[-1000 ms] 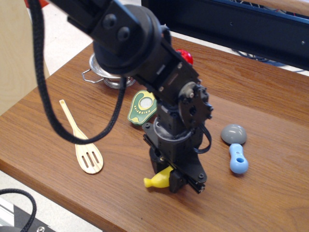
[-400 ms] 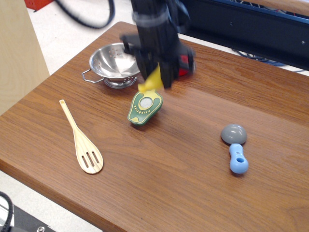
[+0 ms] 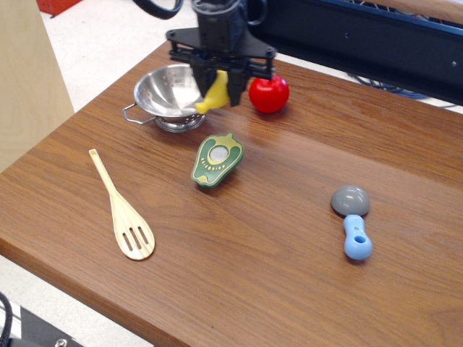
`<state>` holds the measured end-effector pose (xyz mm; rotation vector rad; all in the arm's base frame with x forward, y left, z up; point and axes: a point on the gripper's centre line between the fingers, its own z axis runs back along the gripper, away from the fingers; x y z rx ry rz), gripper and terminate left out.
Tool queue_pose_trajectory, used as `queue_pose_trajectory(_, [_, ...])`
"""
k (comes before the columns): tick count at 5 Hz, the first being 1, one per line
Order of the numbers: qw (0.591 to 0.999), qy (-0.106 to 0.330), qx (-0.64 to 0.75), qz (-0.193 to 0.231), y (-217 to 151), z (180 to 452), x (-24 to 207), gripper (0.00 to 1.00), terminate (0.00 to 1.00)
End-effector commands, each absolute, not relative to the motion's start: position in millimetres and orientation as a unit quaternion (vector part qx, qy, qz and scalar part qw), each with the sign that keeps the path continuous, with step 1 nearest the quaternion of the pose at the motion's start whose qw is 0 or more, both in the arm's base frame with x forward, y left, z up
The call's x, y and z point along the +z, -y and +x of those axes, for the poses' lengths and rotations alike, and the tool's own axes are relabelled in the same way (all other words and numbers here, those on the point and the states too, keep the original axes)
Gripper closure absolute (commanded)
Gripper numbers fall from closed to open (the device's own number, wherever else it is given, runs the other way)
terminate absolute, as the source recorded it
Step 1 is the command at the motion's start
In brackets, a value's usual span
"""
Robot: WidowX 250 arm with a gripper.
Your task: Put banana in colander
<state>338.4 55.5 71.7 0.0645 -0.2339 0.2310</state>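
A lab bench: wooden table (image 3: 289, 238) of toy kitchenware, black arm (image 3: 217, 29) at top centre, dark frame (image 3: 376, 40) with cables upper right

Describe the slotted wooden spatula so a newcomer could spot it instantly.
Start at the wooden table and look to its left front area, below the steel colander and left of the green avocado-half toy. The slotted wooden spatula lies flat there, alone. It is the only pale wood item, with a thin handle and slots in its blade.

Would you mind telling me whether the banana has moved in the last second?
Yes. The banana went from above the avocado toy towards the colander.
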Motion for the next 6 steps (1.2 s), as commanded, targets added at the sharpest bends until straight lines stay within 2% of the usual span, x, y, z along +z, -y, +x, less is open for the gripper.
queue_pose_trajectory(1, [0.978,0.134,0.157,0.041,-96,351,87,1.00,0.00])
queue_pose_trajectory(2, [0.971,0.136,0.190,0.048,-105,362,86,1.00,0.00])
queue_pose_trajectory(3, [0.971,0.128,0.196,0.050,-103,365,85,0.00,0.00])
queue_pose_trajectory(4, [0.974,0.124,0.182,0.048,-96,363,85,0.00,0.00])
queue_pose_trajectory(6, [0.982,0.142,0.121,0.039,-58,345,109,0.00,0.00])
